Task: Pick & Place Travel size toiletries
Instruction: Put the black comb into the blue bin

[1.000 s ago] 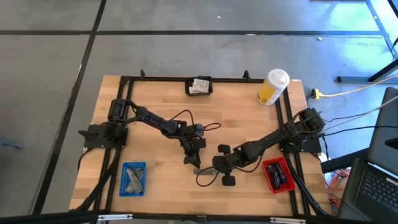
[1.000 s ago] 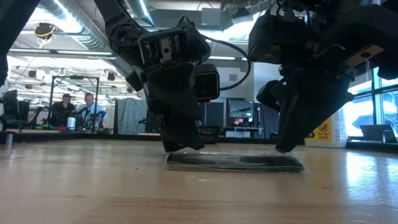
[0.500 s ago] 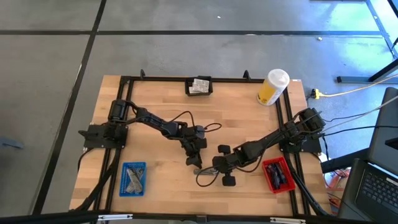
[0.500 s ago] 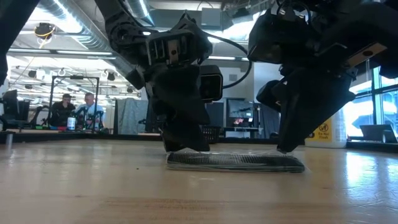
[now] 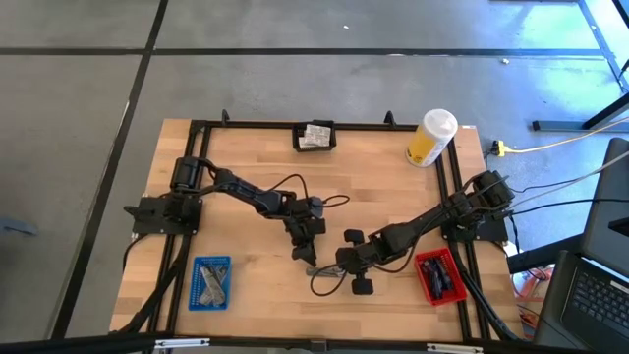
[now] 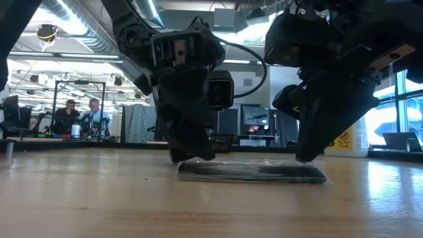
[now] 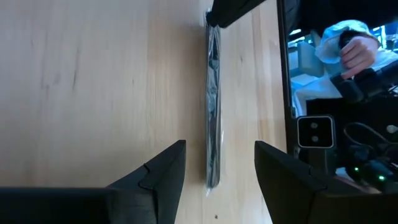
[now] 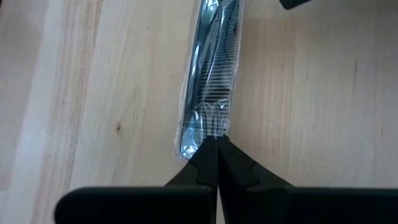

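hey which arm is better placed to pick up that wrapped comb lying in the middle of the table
Left. Its end effector is open and straddles one end of the wrapped comb. The right end effector is shut, its tips only pressing the wrapper's other end.

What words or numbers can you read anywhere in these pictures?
None can be read for sure.
Yellow label of the white-capped container on the table, low view: has a black symbol and dark lettering, too small to read.
Yellow container with a white cap: no readable label.
Wrapped comb on the table: no print visible.
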Tool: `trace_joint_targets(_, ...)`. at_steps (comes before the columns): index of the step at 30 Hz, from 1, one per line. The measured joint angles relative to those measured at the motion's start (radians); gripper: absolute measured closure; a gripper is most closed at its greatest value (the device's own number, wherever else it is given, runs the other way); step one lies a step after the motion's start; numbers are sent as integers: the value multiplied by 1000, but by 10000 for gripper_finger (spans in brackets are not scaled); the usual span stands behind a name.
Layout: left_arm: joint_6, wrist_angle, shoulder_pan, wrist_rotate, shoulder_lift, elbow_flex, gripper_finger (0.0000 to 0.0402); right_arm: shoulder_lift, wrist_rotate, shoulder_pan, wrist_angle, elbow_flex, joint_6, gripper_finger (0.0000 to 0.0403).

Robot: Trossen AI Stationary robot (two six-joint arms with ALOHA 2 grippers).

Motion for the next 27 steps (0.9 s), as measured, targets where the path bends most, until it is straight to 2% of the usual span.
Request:
trace_joint_targets(11,-83,-21,-27,-21,-3,1,217,0,18,0,3,0,-7,403)
trace_joint_targets(17,-113,-23,-53,-73,-4,1,217,0,27,0,10,0,-8,403)
trace_joint_targets(27,-158,-29,-98,-82,-5,1,217,0,43,0,12,0,-9,403)
